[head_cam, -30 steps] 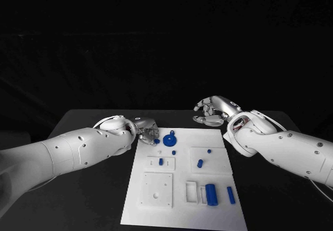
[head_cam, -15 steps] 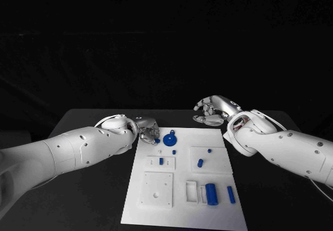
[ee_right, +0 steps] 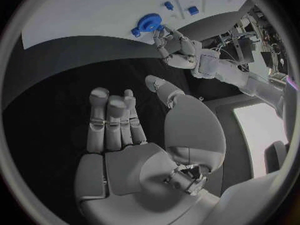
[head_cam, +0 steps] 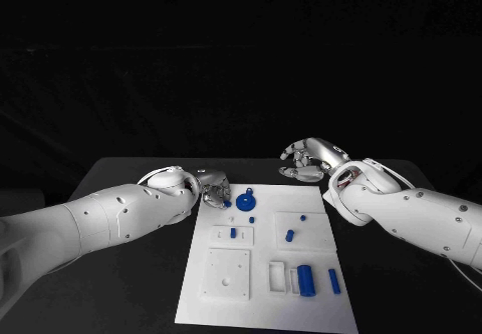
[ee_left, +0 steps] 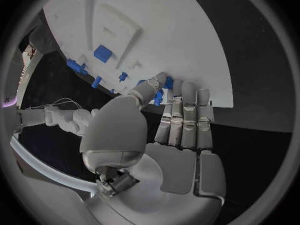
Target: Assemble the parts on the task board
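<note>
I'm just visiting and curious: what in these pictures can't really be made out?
- Head view: the left hand is half hidden behind its own arm; whether it grips a blue piece is unclear.
- Left wrist view: the blue piece is mostly covered by fingers.
- Head view: small blue pegs on the white board are too small to identify.

The left hand point(head_cam: 211, 189) sits at the task board's point(head_cam: 263, 306) far left corner, fingers pinching a small blue part point(ee_left: 159, 97). The right hand point(head_cam: 306, 158) hovers past the board's far right corner, fingers loosely curled and empty.
</note>
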Motion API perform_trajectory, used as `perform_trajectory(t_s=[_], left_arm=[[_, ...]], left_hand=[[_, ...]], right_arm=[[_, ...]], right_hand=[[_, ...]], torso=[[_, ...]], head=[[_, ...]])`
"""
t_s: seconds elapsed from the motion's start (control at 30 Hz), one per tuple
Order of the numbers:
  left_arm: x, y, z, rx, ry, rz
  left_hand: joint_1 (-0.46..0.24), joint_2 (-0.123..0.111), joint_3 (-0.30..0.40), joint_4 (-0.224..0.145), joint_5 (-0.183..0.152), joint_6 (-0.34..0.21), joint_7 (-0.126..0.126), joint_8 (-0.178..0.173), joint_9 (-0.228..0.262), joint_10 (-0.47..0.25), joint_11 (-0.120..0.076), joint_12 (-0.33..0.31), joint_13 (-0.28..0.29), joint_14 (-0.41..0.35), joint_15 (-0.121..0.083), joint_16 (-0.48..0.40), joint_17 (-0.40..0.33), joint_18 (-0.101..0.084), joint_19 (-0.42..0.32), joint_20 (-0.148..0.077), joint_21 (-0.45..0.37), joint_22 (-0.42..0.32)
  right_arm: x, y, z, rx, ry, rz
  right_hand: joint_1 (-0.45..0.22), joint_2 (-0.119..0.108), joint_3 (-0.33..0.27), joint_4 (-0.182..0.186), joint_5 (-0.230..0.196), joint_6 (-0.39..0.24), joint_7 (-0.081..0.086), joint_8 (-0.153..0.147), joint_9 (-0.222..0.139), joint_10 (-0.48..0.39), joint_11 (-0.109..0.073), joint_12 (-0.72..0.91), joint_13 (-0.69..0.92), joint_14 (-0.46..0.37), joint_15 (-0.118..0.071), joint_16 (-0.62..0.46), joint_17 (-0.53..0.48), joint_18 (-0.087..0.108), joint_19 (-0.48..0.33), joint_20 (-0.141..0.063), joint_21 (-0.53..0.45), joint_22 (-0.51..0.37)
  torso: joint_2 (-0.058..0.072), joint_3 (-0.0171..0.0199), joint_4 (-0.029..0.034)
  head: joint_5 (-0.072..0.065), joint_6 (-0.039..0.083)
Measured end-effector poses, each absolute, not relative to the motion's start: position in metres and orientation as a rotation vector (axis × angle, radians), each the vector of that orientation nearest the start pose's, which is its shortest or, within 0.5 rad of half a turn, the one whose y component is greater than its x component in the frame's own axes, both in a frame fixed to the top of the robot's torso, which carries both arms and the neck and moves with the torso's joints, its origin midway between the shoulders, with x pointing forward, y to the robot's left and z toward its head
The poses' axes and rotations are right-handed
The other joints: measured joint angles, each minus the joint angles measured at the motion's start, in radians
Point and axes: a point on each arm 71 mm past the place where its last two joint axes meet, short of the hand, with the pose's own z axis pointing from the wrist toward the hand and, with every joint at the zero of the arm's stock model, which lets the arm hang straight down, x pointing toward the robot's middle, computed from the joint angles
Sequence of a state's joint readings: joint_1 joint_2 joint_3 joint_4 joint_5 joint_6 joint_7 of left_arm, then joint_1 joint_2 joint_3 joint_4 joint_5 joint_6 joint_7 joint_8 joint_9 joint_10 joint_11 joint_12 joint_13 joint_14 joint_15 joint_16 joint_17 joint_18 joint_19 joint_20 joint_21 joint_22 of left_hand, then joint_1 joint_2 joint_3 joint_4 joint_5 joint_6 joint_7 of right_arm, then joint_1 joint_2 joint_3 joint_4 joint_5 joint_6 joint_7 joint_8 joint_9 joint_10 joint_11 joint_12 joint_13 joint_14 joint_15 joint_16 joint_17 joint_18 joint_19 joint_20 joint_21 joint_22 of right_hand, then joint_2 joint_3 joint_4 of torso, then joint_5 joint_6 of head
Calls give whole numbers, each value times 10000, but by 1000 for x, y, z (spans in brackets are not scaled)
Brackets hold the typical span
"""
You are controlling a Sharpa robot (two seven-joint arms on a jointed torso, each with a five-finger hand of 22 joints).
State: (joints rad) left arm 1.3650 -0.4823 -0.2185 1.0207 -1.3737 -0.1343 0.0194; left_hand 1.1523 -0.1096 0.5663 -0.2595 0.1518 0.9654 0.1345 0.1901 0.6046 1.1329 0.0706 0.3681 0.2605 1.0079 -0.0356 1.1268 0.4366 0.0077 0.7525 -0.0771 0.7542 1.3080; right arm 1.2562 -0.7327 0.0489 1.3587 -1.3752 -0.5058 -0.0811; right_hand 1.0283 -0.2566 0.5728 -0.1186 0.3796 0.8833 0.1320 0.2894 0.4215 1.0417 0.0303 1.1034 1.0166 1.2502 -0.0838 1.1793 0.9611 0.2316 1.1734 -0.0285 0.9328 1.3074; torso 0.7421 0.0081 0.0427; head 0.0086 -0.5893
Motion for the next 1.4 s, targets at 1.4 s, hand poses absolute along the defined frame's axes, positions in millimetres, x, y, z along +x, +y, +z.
perform_trajectory(t_s=[1.4], left_arm=[[562, 184, -178, 861, 16466, -7224]], left_hand=[[-288, 176, 62, -32, 912, 223, -58, 273, -280, 661, -66, -1057, -167, 516, -89, -155, -1, 0, 484, -124, -72, -5]], right_arm=[[535, -200, -120, 285, 13707, 6651]], right_hand=[[0, 0, -29, 29, 0, 52, -8, 0, -3, 0, 0, -1, -18, 0, 0, 0, -9, 0, -15, 21, 0, 7]], torso=[[-4, -5, 2]], head=[[37, 148]])
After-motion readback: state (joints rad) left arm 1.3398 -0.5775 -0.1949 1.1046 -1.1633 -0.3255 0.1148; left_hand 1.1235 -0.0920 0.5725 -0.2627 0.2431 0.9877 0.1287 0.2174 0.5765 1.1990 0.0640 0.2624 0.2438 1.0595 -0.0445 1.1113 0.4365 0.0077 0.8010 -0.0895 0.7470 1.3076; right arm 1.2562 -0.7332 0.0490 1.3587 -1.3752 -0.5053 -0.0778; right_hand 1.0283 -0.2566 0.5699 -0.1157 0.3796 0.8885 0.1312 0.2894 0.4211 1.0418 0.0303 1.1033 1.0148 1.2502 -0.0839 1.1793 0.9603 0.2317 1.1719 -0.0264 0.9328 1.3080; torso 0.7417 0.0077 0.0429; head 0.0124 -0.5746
